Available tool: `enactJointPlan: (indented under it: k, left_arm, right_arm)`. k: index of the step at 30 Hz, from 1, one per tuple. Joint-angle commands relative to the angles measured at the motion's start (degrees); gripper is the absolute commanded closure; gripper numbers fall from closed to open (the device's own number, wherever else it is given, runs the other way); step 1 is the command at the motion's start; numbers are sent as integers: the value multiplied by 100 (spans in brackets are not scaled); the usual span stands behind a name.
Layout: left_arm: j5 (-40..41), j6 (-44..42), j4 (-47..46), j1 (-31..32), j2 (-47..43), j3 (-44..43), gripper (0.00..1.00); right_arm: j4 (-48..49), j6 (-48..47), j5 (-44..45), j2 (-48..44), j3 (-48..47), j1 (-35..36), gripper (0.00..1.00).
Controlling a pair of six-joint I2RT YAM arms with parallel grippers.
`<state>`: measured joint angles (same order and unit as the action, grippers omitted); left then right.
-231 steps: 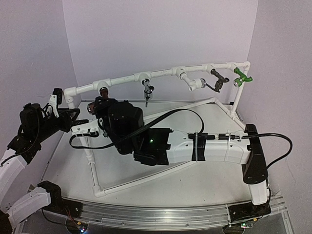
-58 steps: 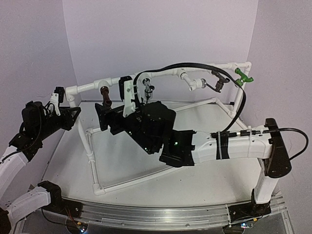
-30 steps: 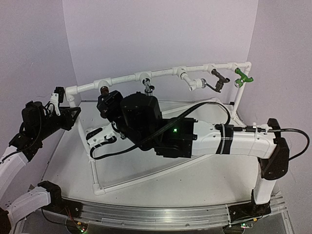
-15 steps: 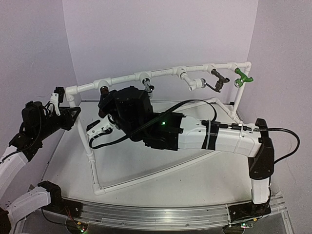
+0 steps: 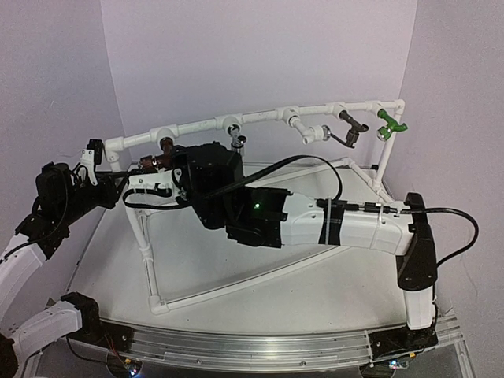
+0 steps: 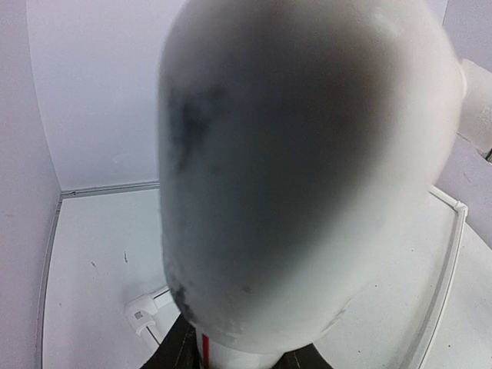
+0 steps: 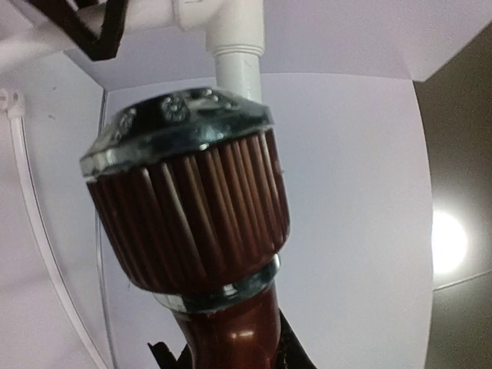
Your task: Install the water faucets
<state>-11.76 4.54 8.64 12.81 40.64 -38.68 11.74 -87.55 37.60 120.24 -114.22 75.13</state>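
A dark brown faucet hangs at the leftmost tee of the white PVC frame. In the right wrist view its ribbed knob fills the middle, below the tee. My right gripper is shut on the faucet's body. My left gripper is shut on the frame's left end, a blurred white pipe that fills its view. The chrome lever faucet, the white faucet, the dark bronze faucet and the green faucet hang along the top pipe.
The frame's lower pipes run across the white table from the left post to the right post. My right arm lies across the middle above them. Lilac walls close the back and both sides.
My right wrist has rolled at the dark brown faucet and its forearm has shifted left and lower. The left arm and the other faucets have not moved.
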Motion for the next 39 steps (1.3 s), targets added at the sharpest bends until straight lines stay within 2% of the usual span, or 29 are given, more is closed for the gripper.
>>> enactJointPlan:
  k: [1,4,9,12,14,20,22,25,28,31,39]
  left_arm:
    - [-775,592,789,147,164,-17,99]
    - [-773,600,789,148,174,-8,99]
    - [-736,617,787,149,190,-9,99]
    - [-705,627,788,148,190,-11,99]
    - [-696,628,788,150,182,-8,99]
    - [-695,613,787,151,174,-4,99]
    - [-702,610,786,144,172,0,99]
    - [-729,602,788,140,186,-8,99]
    - [-748,599,789,135,197,-17,99]
    - [-740,599,787,129,168,-9,99]
    - [-740,609,788,126,138,9,99]
  right_arm:
    - [2202,3533,-39,260,183,-25,100]
    - [2256,5836,469,450,-157,-38,100]
    - [2339,9189,449,337,-22,-65,100]
    - [2663,10142,200,229,238,-86,100]
    - [2792,10386,-7,154,391,-83,94]
    - [2727,9566,-1229,-350,1264,-19,49]
    - [2618,8776,-1674,-650,1669,69,33]
    - [2300,7631,-1714,-1052,2126,304,16]
    - [1523,7058,-1525,-1281,2091,419,10]
    - [923,6912,-1260,-1349,1838,442,8]
    - [1203,6842,-329,-597,773,446,12]
